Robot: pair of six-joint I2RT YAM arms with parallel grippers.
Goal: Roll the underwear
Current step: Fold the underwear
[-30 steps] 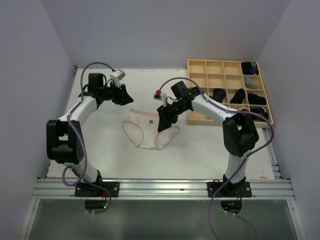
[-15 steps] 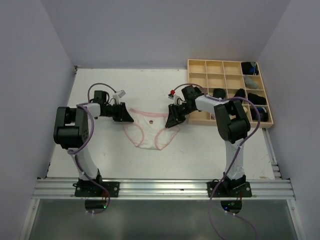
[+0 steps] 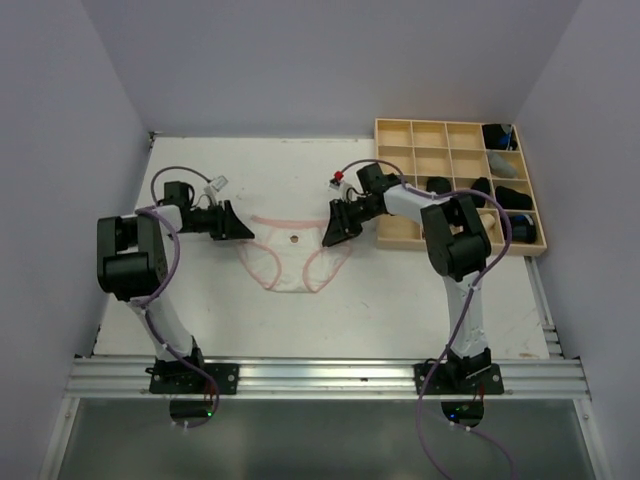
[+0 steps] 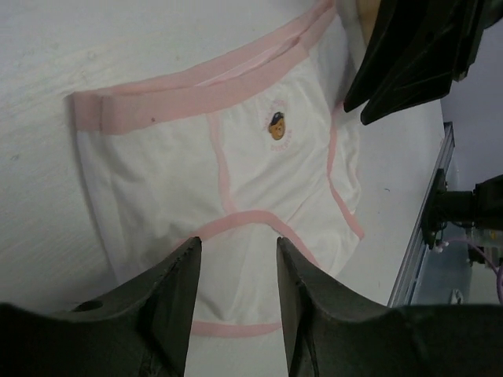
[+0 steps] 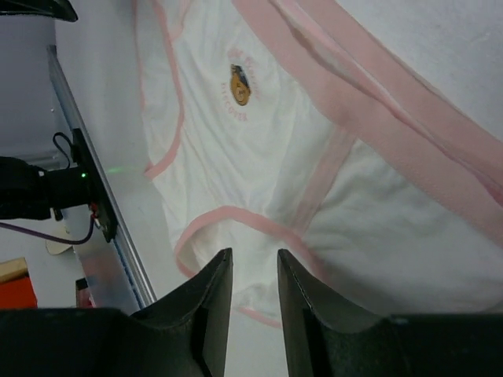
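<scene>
White table (image 3: 400,300): pink-edged underwear (image 3: 293,262) flat between left pincer (image 3: 240,228), right pincer (image 3: 330,237).

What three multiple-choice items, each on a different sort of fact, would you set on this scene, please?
1. Where do the whitish briefs lie? A in a tray; B on a rail; C on the table between the left gripper and right gripper.
2. Their edging colour? A pink; B blue; C green.
3. Their state? A rolled; B spread flat; C hanging.
Answers: C, the cloth rests on the tabletop between them; A, pink bands run along waist and legs; B, no roll is begun.
</scene>
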